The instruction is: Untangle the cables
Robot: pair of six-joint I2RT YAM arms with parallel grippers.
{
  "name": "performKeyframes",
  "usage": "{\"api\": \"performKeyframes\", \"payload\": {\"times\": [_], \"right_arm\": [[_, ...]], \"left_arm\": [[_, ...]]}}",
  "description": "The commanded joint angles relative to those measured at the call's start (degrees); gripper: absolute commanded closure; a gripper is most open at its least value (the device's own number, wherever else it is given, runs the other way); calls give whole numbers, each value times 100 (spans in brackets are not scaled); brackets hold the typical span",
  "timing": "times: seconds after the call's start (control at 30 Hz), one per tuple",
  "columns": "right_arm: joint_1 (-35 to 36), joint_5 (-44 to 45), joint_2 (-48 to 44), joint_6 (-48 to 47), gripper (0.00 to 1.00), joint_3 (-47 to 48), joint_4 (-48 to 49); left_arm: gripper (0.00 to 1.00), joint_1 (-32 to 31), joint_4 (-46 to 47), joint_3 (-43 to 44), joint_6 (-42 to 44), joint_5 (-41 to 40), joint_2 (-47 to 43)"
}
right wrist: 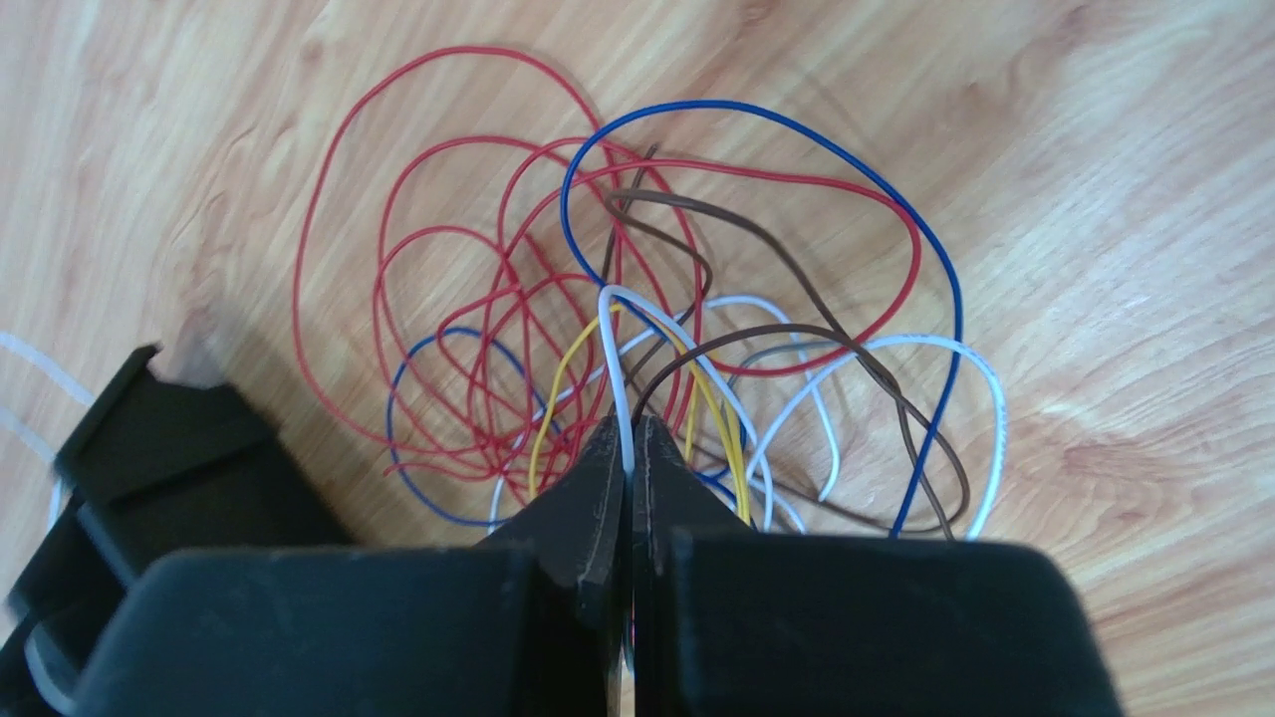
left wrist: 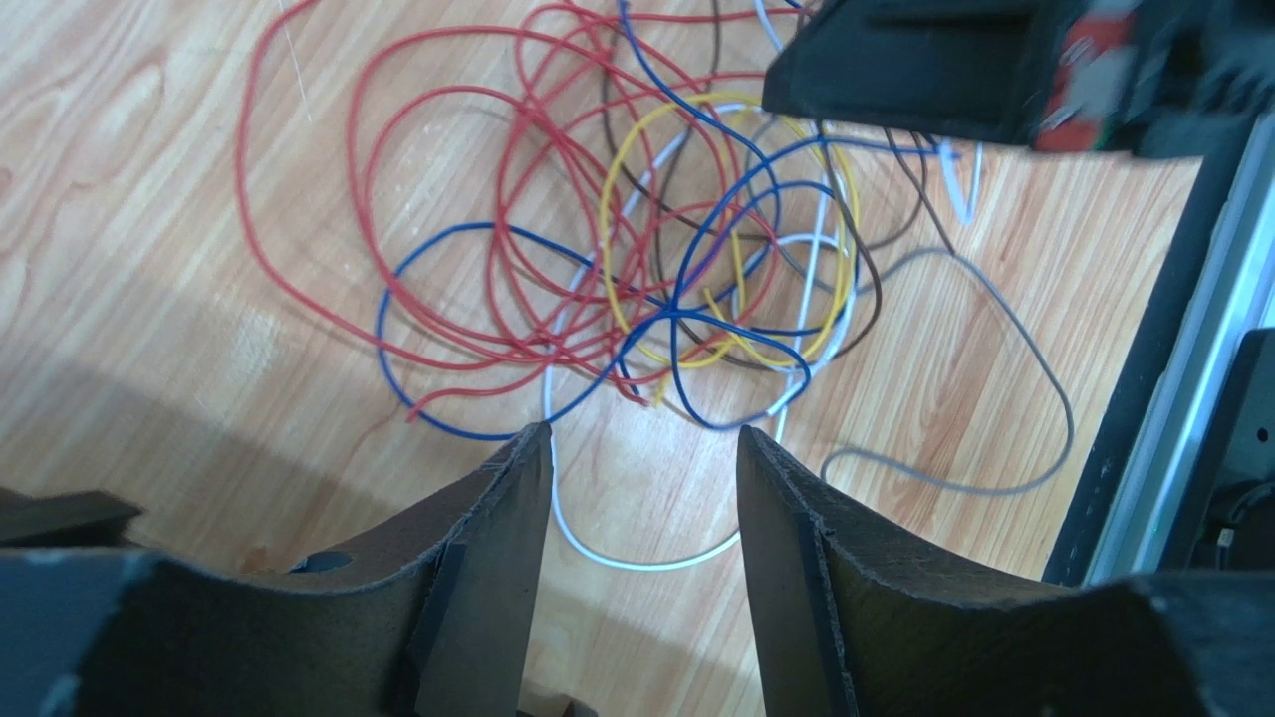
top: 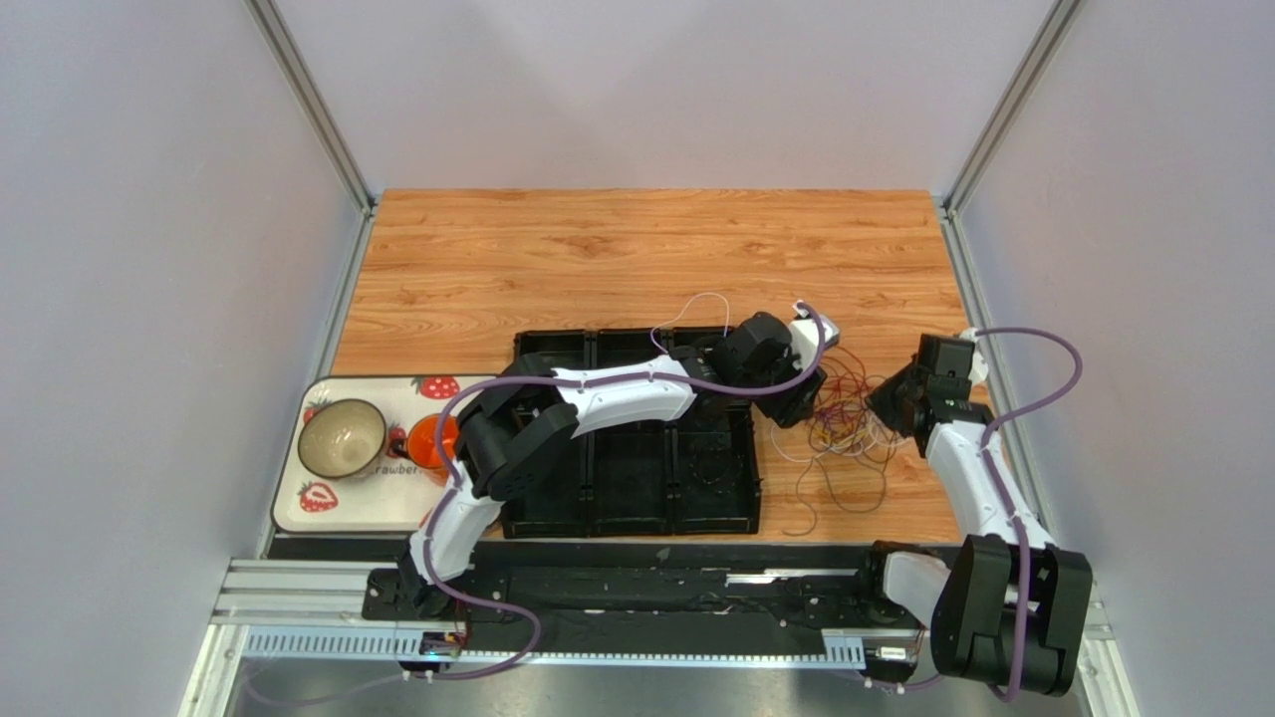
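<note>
We see the cables (top: 843, 426) lying in a tangle on the counter (top: 599, 254), just to the right of the black tray (top: 704, 478). Our left end effector (left wrist: 644, 448) hangs above them with its fingers apart, grasping nothing. The right end effector (right wrist: 629, 441) is clenched, it seems on one white cable (right wrist: 611, 336).

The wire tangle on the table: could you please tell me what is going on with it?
The tangle of thin red, blue, yellow, white and brown wires lies knotted together on the wooden table, with both grippers over it. The right gripper is shut on a thin white wire loop from the heap. The left gripper hovers open above the heap, holding nothing.
</note>
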Motion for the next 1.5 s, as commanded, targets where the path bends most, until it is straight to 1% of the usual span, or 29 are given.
{"api": "performKeyframes", "payload": {"times": [0.0, 0.03, 0.07, 0.17, 0.2, 0.3, 0.4, 0.47, 0.6, 0.63, 0.67, 0.7, 0.73, 0.77, 0.83, 0.87, 0.9, 0.93, 1.0, 1.2, 1.23, 1.3, 1.4, 1.43, 1.47], "right_arm": [[-22, -523, -380, -176, 100, 1023, -178], [-22, -576, -468, -175, 100, 1269, -311], [-22, -611, -512, -167, 100, 1793, -408], [-22, -717, -661, -79, 100, 2569, -777], [-22, -717, -697, -27, 100, 3007, -899], [-13, -620, -820, 149, 100, 3834, -1146], [-13, -681, -917, 334, 100, 4171, -1164], [5, -927, -934, 466, 100, 4312, -1121], [119, -1174, -996, 378, 100, 3927, -875], [136, -1243, -987, 343, 100, 3612, -874], [136, -1314, -970, 317, 93, 3427, -866], [145, -1401, -857, 299, 79, 3181, -848], [145, -1594, -742, 238, 32, 2822, -900], [163, -1700, -576, 151, 12, 2688, -1136], [207, -1632, -5, -182, 2, 2677, -1689], [224, -1579, 145, -280, 2, 2678, -2031], [250, -1509, 260, -342, 2, 2669, -2165], [251, -1238, 409, -351, 2, 2669, -2306], [251, -990, 428, -430, 2, 2678, -2553], [251, 353, -231, -457, 2, 2844, -2764], [251, 747, -310, -448, 2, 2871, -2799], [251, 1101, -486, -439, 2, 2862, -2904], [251, 1042, -687, -439, 3, 2705, -2878], [251, 997, -723, -448, 4, 2573, -2843], [251, 962, -767, -448, 4, 2485, -2791]], "left_arm": [[43, 4, 805, -490, -135, -11, -620], [44, 4, 902, -579, -179, -37, -673], [44, 13, 1094, -675, -196, -81, -735], [45, 4, 1341, -975, -232, -283, -911], [45, 13, 1368, -1053, -241, -405, -955], [46, 4, 1403, -1124, -232, -512, -999], [46, 4, 1421, -1133, -258, -503, -990], [46, 4, 1430, -1133, -267, -503, -999], [46, 4, 1439, -1177, -276, -530, -1025], [46, 4, 1447, -1203, -276, -538, -1034], [46, 4, 1474, -1221, -284, -539, -1060], [46, 4, 1491, -1265, -302, -565, -1078], [46, 4, 1500, -1283, -302, -591, -1113], [46, 4, 1509, -1344, -302, -626, -1139], [44, 4, 1588, -1423, -302, -661, -1201], [44, 13, 1597, -1467, -311, -679, -1219], [44, 4, 1606, -1476, -302, -688, -1227], [43, 4, 1597, -1476, -302, -688, -1236], [43, 4, 1597, -1467, -337, -644, -1228], [42, -4, 1571, -1327, -443, -372, -1078], [42, -4, 1562, -1301, -451, -345, -1026], [42, -22, 1501, -1178, -425, -284, -955], [42, -101, 1141, -801, -276, -293, -701], [42, -136, 801, -651, -232, -310, -500], [42, -206, 580, -276, -206, -528, -385]]}}
